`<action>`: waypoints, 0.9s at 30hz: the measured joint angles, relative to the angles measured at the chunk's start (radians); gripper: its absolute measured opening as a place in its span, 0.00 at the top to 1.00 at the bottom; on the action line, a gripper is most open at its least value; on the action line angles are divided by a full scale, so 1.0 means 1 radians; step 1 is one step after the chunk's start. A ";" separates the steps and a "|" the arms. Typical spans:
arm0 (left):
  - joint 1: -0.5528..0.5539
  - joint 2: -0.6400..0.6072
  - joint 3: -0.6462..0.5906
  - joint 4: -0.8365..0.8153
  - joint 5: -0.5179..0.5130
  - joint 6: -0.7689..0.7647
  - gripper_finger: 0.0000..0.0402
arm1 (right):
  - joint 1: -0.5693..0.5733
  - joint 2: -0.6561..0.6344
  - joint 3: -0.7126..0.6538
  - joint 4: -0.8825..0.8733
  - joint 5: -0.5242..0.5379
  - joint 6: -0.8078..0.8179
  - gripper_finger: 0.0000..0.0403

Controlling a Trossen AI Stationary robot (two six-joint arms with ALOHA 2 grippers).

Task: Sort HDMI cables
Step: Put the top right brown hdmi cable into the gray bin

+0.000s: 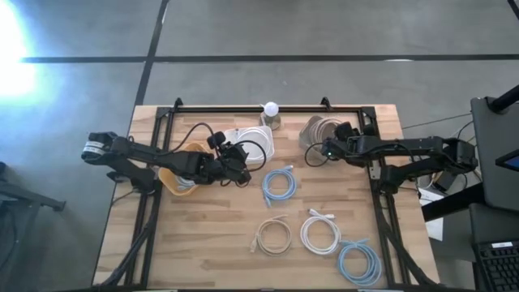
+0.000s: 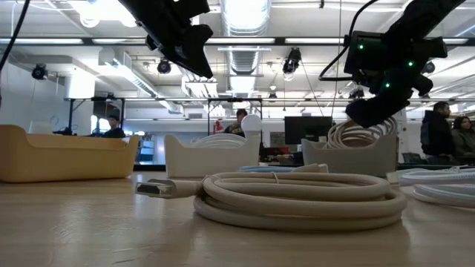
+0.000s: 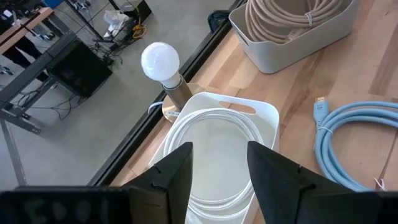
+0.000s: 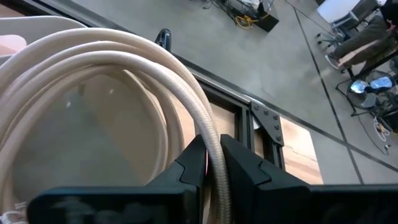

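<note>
My right gripper (image 4: 211, 144) is shut on a beige HDMI cable coil (image 4: 106, 68) over the grey bin (image 1: 315, 130) at the table's far right. My left gripper (image 3: 219, 149) hangs open above the white bin (image 3: 264, 112), where a white coil (image 3: 211, 134) lies. On the table lie two light blue coils (image 1: 280, 184) (image 1: 359, 262), a beige coil (image 1: 272, 237) and a white coil (image 1: 320, 233). More beige cable (image 3: 289, 15) fills the grey bin. My right gripper pinches a single strand of the beige coil (image 4: 212, 163) between its two fingers, which lie across the strand. The fingers slant down at it from the table's right side. The coil rises above the bin's rim (image 2: 356, 133) while its lower part sits inside the bin.
A yellow bin (image 1: 180, 180) stands under my left arm at the far left. A lamp with a round white bulb (image 1: 270, 109) stands at the far edge between the bins. A black frame (image 1: 259, 107) runs along the table's far and side edges. People show in the room behind.
</note>
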 joint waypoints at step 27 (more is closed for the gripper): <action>0.000 0.000 0.000 0.000 0.000 -0.003 0.59 | -0.026 0.000 0.006 0.027 -0.025 0.015 0.90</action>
